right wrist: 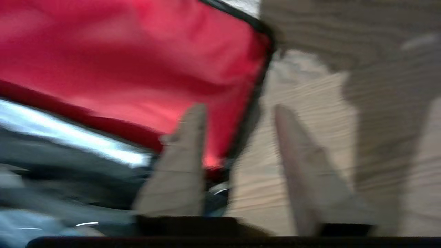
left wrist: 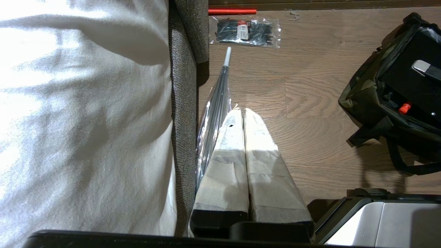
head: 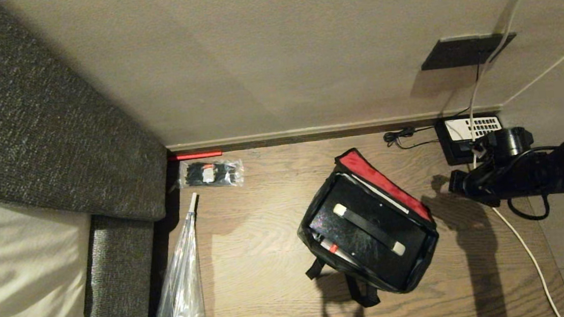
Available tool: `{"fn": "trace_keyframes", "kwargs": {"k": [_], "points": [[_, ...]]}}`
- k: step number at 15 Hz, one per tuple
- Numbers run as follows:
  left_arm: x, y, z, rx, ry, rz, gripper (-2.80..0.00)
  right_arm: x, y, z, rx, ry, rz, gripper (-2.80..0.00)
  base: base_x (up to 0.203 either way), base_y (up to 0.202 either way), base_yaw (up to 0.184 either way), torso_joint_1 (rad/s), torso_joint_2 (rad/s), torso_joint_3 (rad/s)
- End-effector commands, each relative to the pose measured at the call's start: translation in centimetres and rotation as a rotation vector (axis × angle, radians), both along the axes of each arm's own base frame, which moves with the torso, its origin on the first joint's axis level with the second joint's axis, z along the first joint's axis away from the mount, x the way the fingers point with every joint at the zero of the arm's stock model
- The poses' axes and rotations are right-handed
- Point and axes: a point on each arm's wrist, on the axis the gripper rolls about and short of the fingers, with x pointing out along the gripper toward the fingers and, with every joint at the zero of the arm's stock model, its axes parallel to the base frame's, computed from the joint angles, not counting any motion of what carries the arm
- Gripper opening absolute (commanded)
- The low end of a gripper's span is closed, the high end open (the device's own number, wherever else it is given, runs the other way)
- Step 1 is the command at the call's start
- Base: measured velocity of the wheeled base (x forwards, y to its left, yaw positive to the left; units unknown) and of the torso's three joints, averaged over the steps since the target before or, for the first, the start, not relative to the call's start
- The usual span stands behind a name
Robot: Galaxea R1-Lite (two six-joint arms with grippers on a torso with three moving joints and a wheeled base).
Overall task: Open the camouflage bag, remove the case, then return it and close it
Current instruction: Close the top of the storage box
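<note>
The camouflage bag (head: pixel 307 232) lies open on the wood floor, its red-lined lid (head: pixel 381 183) folded back toward the wall. Inside lies the flat black case (head: pixel 372 260), with a black strap across it and a small red spot (head: pixel 332 248) near one end. My right gripper (head: pixel 455 184) hangs just right of the lid, above the floor. In the right wrist view it (right wrist: pixel 239 108) is open and empty, and the lid's black edge and red lining (right wrist: pixel 137 62) lie behind its fingers. My left gripper (left wrist: pixel 243 112) is shut and parked near the bed, far from the bag (left wrist: pixel 365 93).
A grey upholstered bed frame (head: pixel 29 124) and white bedding (head: pixel 17 284) fill the left. A folded clear umbrella, a pack of black ties (head: pixel 211 174) and a red rod (head: pixel 195 156) lie beside it. A black telephone (head: pixel 469 134) and white cable (head: pixel 525 249) sit at the right.
</note>
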Motion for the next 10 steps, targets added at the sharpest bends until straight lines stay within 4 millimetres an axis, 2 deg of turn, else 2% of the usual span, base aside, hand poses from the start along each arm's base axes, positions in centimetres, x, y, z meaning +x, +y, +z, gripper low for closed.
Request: {"fn": "trace_keyframes", "kwargs": {"k": [1,3,7,10], "points": [[0.0,0.0,0.0,0.001,0.002,0.0,-2.8,0.9,-0.5,-2.8,-0.117,0.023,0.053,0.0,0.0,0.0,0.0,0.0,0.0,0.0],[0.0,0.0,0.0,0.0,0.002,0.0,-2.8,1.1,-0.6,-3.8,-0.229,0.021,0.098,0.0,0.0,0.0,0.0,0.0,0.0,0.0],[0.0,0.0,0.0,-0.001,0.002,0.0,-2.8,1.3,-1.4,-3.9,-0.575,0.02,0.111,0.0,0.0,0.0,0.0,0.0,0.0,0.0],[0.0,0.0,0.0,0.0,0.002,0.0,-2.8,0.4,-1.6,-4.3,-0.638,0.06,0.157,0.0,0.0,0.0,0.0,0.0,0.0,0.0]]}}
